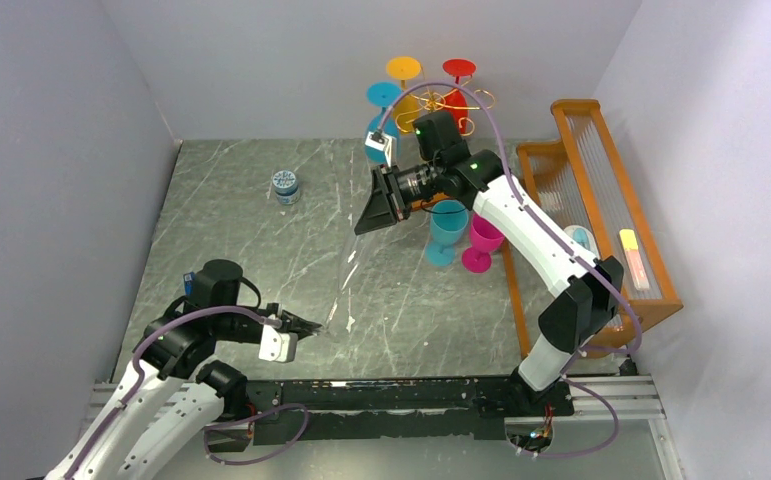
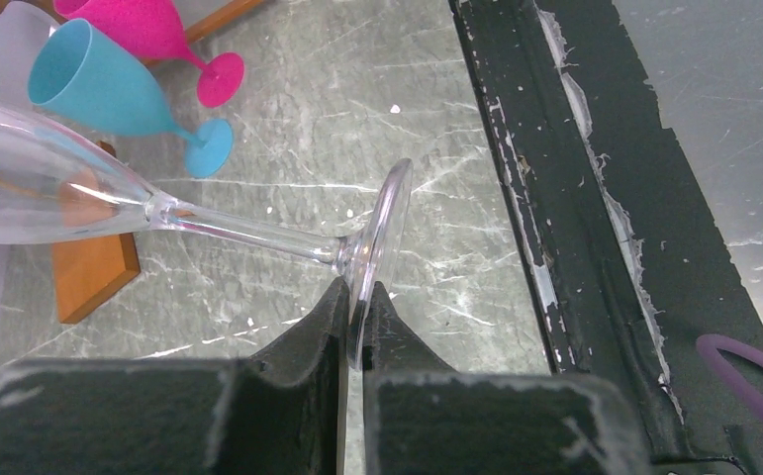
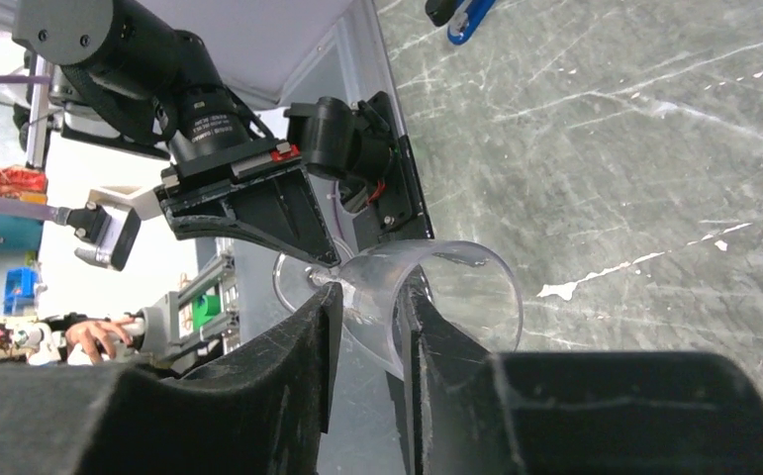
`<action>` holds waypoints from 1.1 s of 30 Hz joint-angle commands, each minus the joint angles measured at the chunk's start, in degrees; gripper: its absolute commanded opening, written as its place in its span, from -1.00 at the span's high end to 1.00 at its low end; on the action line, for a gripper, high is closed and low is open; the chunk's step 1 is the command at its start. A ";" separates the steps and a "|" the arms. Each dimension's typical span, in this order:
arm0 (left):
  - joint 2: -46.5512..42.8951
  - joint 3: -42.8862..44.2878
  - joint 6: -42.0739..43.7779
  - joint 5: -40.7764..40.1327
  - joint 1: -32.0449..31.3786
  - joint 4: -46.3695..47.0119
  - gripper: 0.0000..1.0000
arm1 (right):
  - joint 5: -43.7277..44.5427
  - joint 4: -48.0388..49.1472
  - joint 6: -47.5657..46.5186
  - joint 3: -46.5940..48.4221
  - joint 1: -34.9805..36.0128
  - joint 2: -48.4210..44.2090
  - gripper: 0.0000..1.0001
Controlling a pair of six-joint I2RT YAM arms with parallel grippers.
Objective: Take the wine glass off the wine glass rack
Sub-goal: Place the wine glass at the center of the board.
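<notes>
Glass [image 1: 346, 275] [image 2: 248, 233] [image 3: 456, 287], clear, was off the rack [image 1: 483, 98] and hung tilted above the table [image 1: 251, 250] between both arms. Left gripper [image 1: 306, 327] [image 2: 357, 297] was pinched shut on its foot. Right gripper [image 1: 373, 215] [image 3: 367, 297] was part open at the bowl near the rim. Rack stood at the back, behind the right arm. Teal cup [image 1: 448, 232] and pink cup [image 1: 483, 240] stood side by side below the right arm.

No legible text anywhere, faint white print on the camera lens [image 3: 204, 124] too blurred to read
</notes>
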 commanded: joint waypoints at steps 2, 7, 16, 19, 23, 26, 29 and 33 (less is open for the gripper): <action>1.13 1.68 2.02 -0.47 0.17 3.98 0.90 | -5.52 -7.10 -1.94 1.93 2.52 1.93 0.33; 1.13 1.70 1.92 -0.89 0.17 4.38 0.90 | -4.89 -8.58 -3.14 2.62 3.06 2.21 0.41; 1.21 1.71 2.03 -1.11 0.14 5.01 0.90 | -6.52 -12.38 -5.96 4.24 3.63 2.88 0.36; 1.31 1.80 1.90 -1.10 0.16 5.50 0.90 | -6.58 -15.81 -8.62 5.12 4.36 3.77 0.35; 1.22 1.76 2.03 -1.14 0.14 5.41 0.90 | -6.33 -16.33 -9.25 5.25 4.71 3.79 0.42; 1.22 1.55 2.03 -1.64 0.14 5.31 0.90 | -6.62 -16.26 -9.47 5.20 4.77 3.47 0.47; 1.14 1.37 1.74 -1.57 0.12 5.91 0.90 | -7.37 -16.62 -9.55 5.43 4.87 3.75 0.39; 1.13 1.40 1.54 -1.83 0.12 6.39 0.90 | -7.35 -16.74 -9.77 5.04 5.39 3.36 0.30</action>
